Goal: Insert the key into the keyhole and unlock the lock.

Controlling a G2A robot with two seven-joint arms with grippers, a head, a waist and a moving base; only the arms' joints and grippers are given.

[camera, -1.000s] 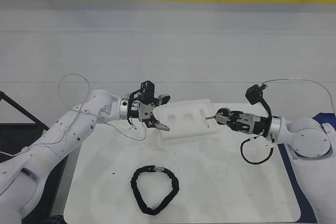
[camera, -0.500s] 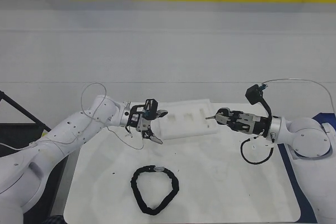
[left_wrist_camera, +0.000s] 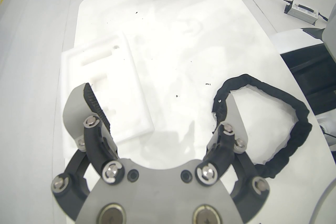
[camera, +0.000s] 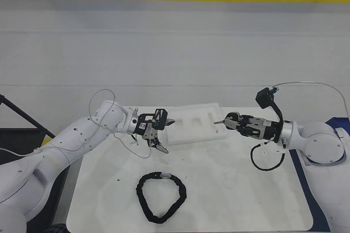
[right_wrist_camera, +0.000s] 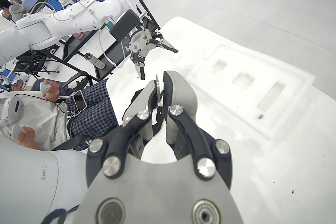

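Left gripper (left_wrist_camera: 155,97) hangs wide open and empty over the table (camera: 239,192), just off the left end of the white foam tray (camera: 192,125), which sits along the far edge. Across from it, the right gripper (right_wrist_camera: 160,77) is pinched tight on the key (camera: 218,123), held above the tray's right end with the blade pointing toward the other arm. The black chain lock (camera: 160,197) lies looped near the front edge, left of centre, well apart from both.

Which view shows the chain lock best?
The top view: the whole chain lock lies uncovered on the table. The left wrist view catches most of it, part hidden behind a finger of the left claw.
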